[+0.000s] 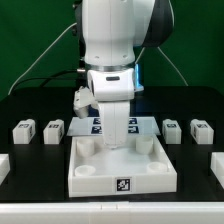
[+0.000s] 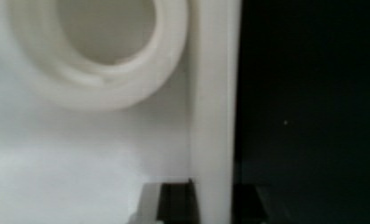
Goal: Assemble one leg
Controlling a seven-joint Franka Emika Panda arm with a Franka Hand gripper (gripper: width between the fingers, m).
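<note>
Four small white legs with tags stand in a row on the black table: two at the exterior view's left and two at its right. The large white tray-shaped part lies flat in front. My gripper points down at the tray's far side. In the wrist view my gripper straddles the tray's thin wall, with a dark finger pressed on each side. A round corner socket lies beside it. No leg is held.
The marker board lies behind the tray, partly hidden by the arm. White pieces show at the table's edges on the exterior view's left and right. A green backdrop and cables are behind.
</note>
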